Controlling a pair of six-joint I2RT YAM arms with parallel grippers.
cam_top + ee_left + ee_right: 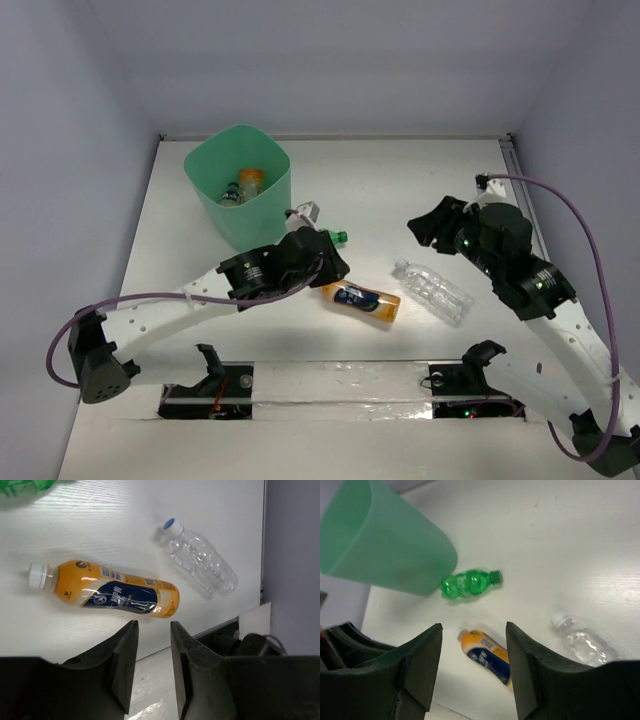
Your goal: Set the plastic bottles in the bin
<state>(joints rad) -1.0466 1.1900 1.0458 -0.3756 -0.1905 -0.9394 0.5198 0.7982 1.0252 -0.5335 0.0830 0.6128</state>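
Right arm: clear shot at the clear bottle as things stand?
Probably yes. The right hand is open and empty, and the clear bottle lies on its side nearby, apart from the orange bottle with the blue label. Nothing stands between them.

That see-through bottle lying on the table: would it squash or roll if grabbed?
The clear bottle looks empty and thin-walled, its sides crinkled, so probably light and apt to buckle when squeezed. Lying on its side, it would likely roll if nudged.

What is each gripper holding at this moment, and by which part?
Nothing is held. The left gripper and the right gripper are both open and empty.
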